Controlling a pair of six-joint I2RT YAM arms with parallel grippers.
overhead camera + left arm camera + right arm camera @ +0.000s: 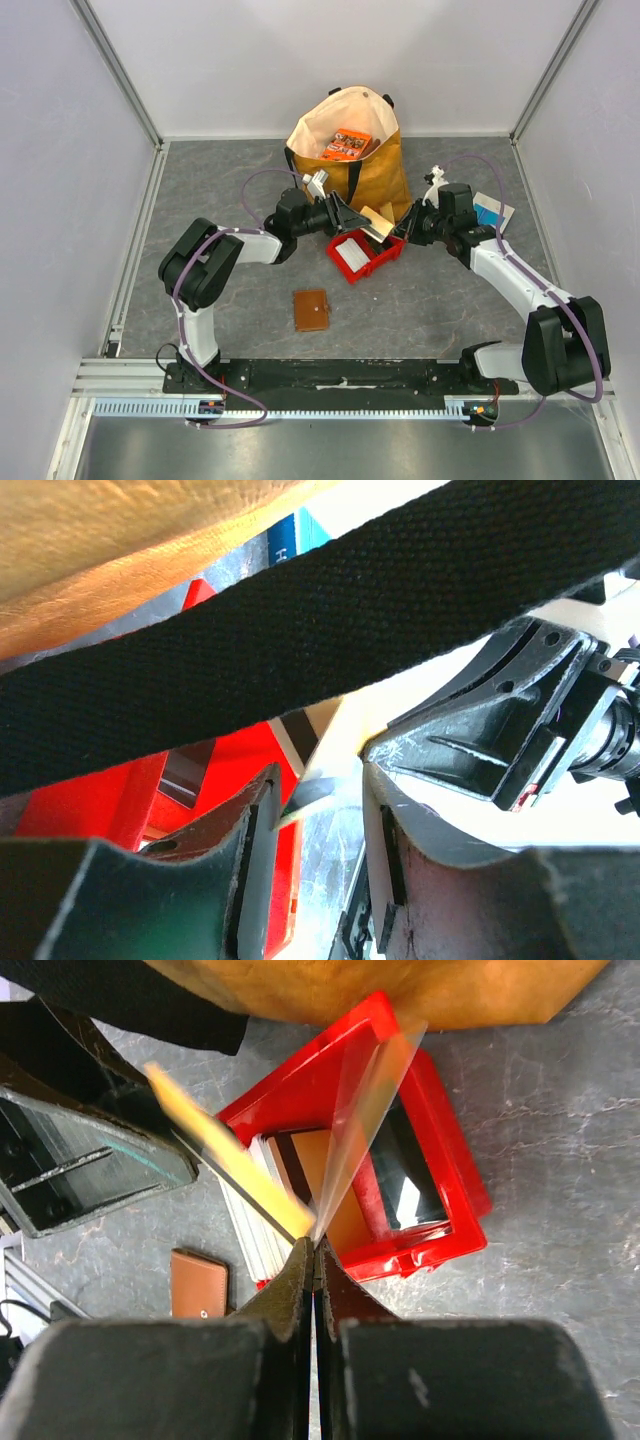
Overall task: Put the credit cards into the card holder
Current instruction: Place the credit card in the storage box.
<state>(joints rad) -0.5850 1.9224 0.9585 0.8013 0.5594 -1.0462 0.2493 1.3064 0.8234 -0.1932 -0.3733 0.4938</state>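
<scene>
well, the card holder [311,310] lies flat on the surface, near the arms and well apart from the action. the left gripper [352,218] stands parted, grasping nothing, with the bag strap [330,630] right across it, so a snag is possible. over the red bin [445,1130] the right gripper [313,1250] is clenched on the credit cards [225,1155] by one corner only. they fan apart, so one may slip out.

Grey marbled tabletop [420,320], evenly lit; plain white walls [330,60] rise behind and on both sides of it, aluminium posts [118,72] at its far corners
</scene>
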